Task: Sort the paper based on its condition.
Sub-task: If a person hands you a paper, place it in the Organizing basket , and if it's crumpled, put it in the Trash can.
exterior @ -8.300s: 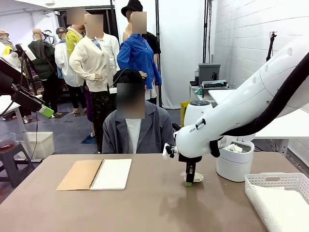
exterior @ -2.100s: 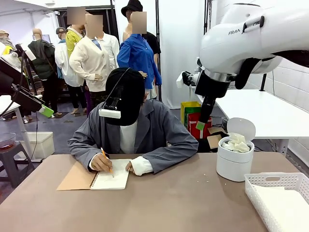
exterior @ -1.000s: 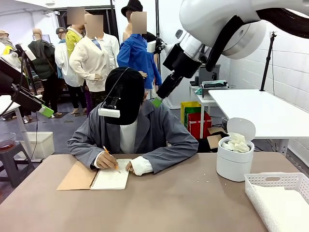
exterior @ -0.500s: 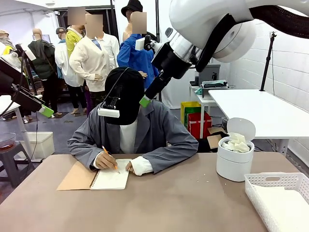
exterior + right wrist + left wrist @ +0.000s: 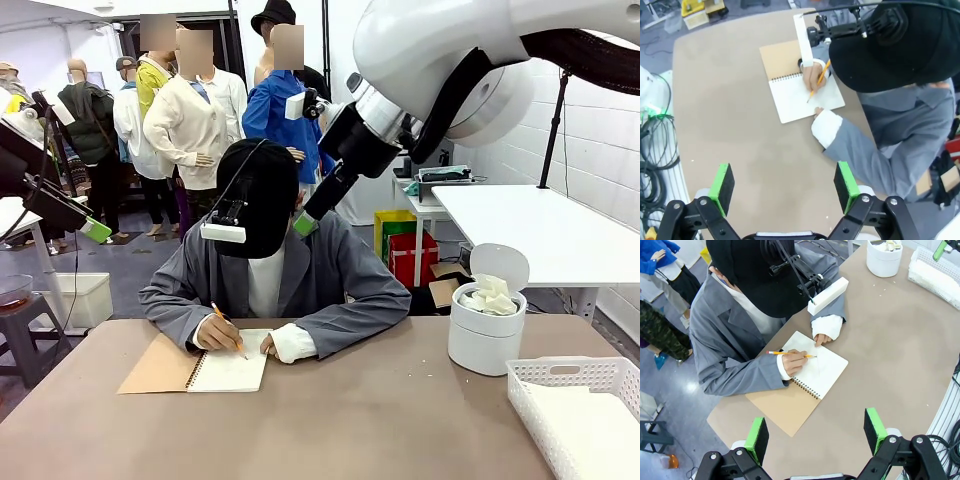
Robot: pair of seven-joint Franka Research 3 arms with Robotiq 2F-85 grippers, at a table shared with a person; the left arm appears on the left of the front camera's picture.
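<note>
Crumpled paper [image 5: 489, 299] fills the round white bin [image 5: 485, 345] at the table's far right. Flat paper [image 5: 590, 430] lies in the white lattice basket [image 5: 560, 373] at the front right. My right gripper [image 5: 305, 222] hangs high over the far edge, beside the person's bent head. In its wrist view the right gripper [image 5: 784, 184] stands open and empty, looking down on the notebook [image 5: 827, 100]. The left gripper [image 5: 816, 432] is open and empty too, high above the table's left end. The bin [image 5: 884, 262] and basket [image 5: 932, 277] show far off.
A person in a grey jacket [image 5: 330, 280] leans over the far edge. Their hand [image 5: 217, 332] writes with a pencil in a spiral notebook with a tan cover [image 5: 165, 363]. The brown table [image 5: 360, 420] is bare between the notebook and the bin.
My right arm has risen from the table and swung left to beside the person's head. The crumpled ball it touched is gone from the table. The person now bends over the notebook, writing.
</note>
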